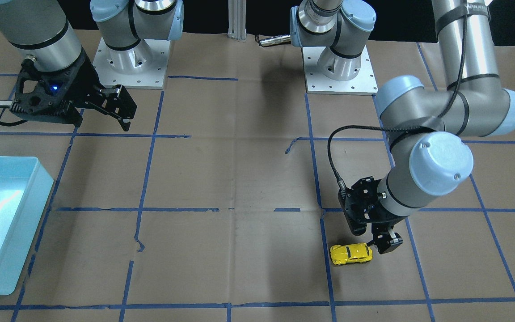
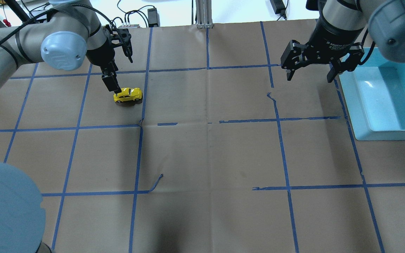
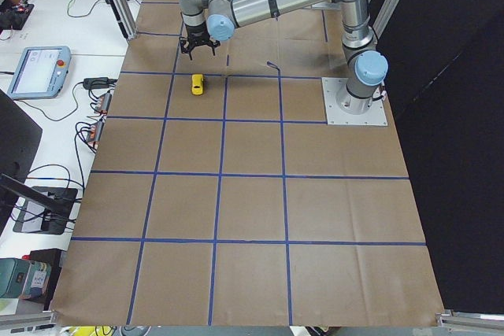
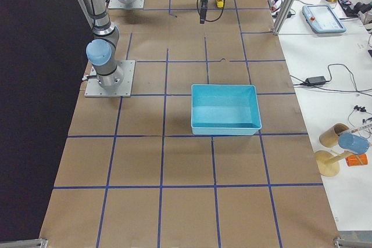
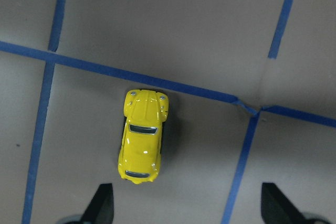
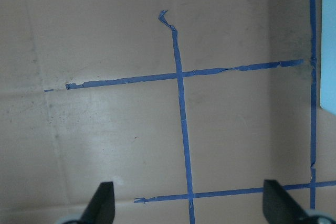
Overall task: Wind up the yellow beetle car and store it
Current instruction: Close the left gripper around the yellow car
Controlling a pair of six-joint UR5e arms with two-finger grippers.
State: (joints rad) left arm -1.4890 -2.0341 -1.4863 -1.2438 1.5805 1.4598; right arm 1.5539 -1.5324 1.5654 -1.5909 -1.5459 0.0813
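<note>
The yellow beetle car [image 2: 128, 95] stands on its wheels on the brown paper-covered table, a little left of the middle, next to a blue tape line. It also shows in the front view [image 1: 350, 253] and the left wrist view [image 5: 143, 135]. My left gripper [image 2: 120, 66] hangs over it, open and empty, one finger [image 2: 111, 82] just beside the car's end. In the left wrist view the car lies ahead of the left fingertip [image 5: 102, 205], off the middle of the gap. My right gripper [image 2: 309, 75] is open and empty above the table, next to the bin.
A light-blue bin [image 2: 355, 105] stands at the table's right side; it also shows in the front view [image 1: 29, 237] and has nothing in it. Blue tape lines mark a grid on the paper. The arm bases [image 1: 340, 67] stand at the robot's edge.
</note>
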